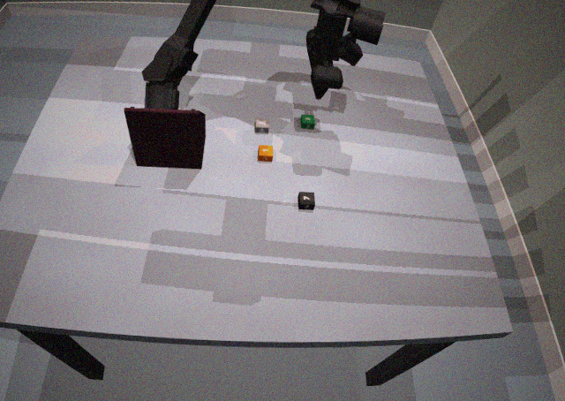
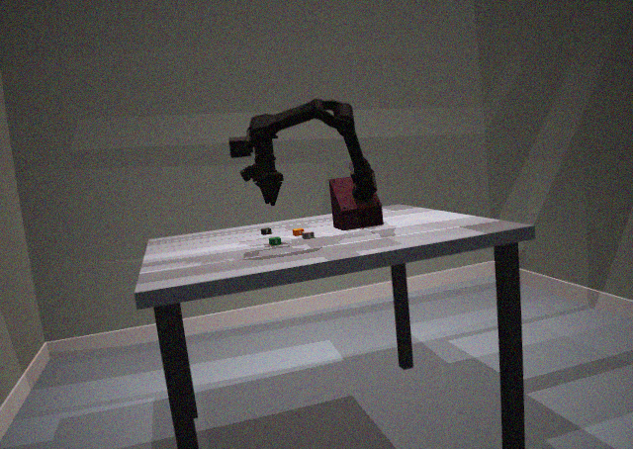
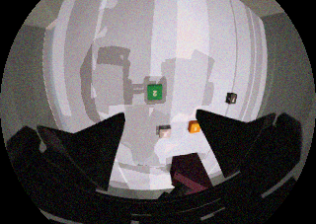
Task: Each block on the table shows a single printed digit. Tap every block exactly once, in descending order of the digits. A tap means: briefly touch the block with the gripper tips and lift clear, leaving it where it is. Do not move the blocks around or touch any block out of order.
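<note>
A green block [image 1: 307, 121] [image 2: 275, 240] [image 3: 154, 92] shows what looks like a 2. A black block [image 1: 305, 200] [image 2: 265, 230] [image 3: 231, 98] shows a 7. An orange block [image 1: 265, 153] [image 2: 298, 231] [image 3: 194, 126] shows a 1. A whitish block [image 1: 261, 125] [image 2: 308, 235] [image 3: 164, 131] has a digit I cannot read. All four sit apart on the table. My gripper [image 1: 319, 96] [image 2: 271, 203] [image 3: 161, 114] is open and empty. It points down, well above the table, roughly over the green block, which lies just beyond the fingertip gap in the wrist view.
The dark red base block [image 1: 166, 139] [image 2: 356, 217] [image 3: 190, 171] stands under the arm's foot, left of the blocks in the top view. The table [image 1: 365, 287] [image 2: 326, 268] carries patchy shadows. The whitish and orange blocks lie close to each other.
</note>
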